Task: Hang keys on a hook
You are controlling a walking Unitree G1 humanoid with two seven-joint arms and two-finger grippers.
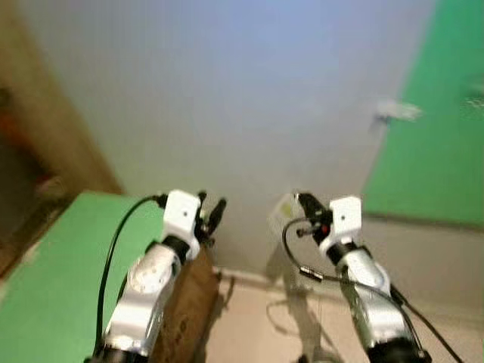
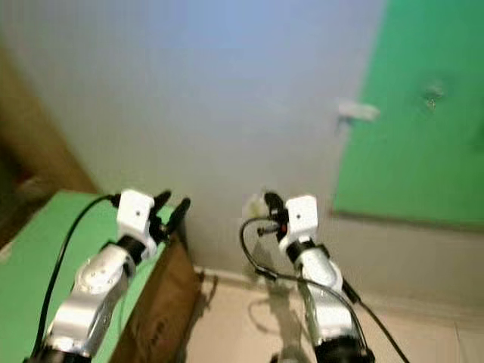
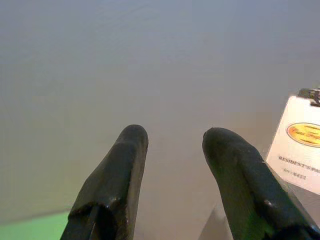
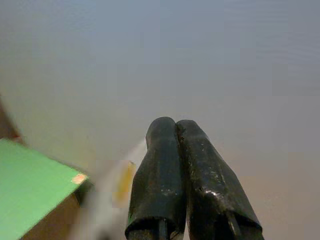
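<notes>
My right gripper is raised toward the white wall and is shut on a white key tag. The tag carries a yellow oval label; it hangs blurred beside the shut fingers. My left gripper is held up level with it, a short way to the left, open and with nothing between its fingers. A small white hook sticks out of the wall above and to the right of the right gripper, near the edge of a green panel.
A green-topped table stands at the lower left with a brown side panel under my left arm. Beige floor runs along the wall's foot. A brown door frame lies far left. A small fitting sits on the green panel.
</notes>
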